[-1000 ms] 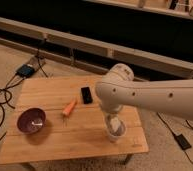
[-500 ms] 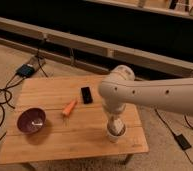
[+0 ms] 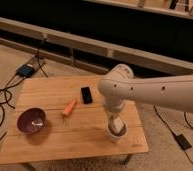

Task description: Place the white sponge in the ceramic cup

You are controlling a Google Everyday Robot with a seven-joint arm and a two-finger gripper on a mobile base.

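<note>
The gripper (image 3: 117, 123) hangs straight down over the ceramic cup (image 3: 116, 134) near the right front edge of the wooden table (image 3: 50, 142), grasping the white sponge (image 3: 118, 123) partly inside the cup's mouth. To the left lie a black phone (image 3: 86, 94), an orange carrot (image 3: 69, 107) and a dark purple bowl (image 3: 31, 120)

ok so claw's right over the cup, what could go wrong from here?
1. The ceramic cup stands near the table's front right edge; a nudge from the claw could tip it off.
2. The white sponge is only partly inside the cup's mouth, so a release may catch the rim.
</note>
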